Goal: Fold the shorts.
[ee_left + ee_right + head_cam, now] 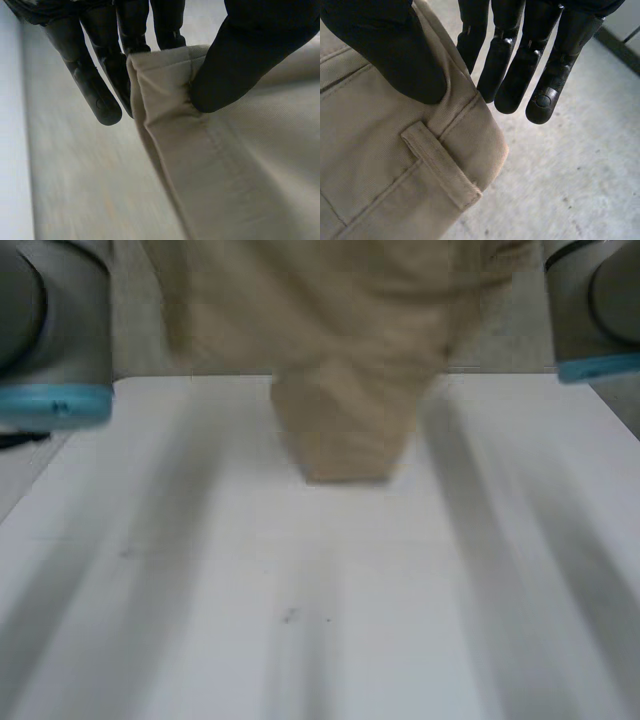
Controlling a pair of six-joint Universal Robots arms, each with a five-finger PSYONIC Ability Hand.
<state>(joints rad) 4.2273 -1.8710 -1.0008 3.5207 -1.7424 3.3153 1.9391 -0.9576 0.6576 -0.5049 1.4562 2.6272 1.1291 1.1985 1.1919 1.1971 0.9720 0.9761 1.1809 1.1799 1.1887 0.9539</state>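
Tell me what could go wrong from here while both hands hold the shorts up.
1. The left hand pinches the shorts right at their edge, with some fingers beside the cloth; it could slip out.
2. The right hand has its thumb near the cloth's corner, by the belt loop; a tug might free it.
3. The shorts hang bunched, their lower end at the table's far side; laid down so, they may crease.

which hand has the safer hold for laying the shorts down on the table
Right, slightly: the right hand pinches the shorts on the waistband beside a belt loop; the left hand pinches just a folded edge.
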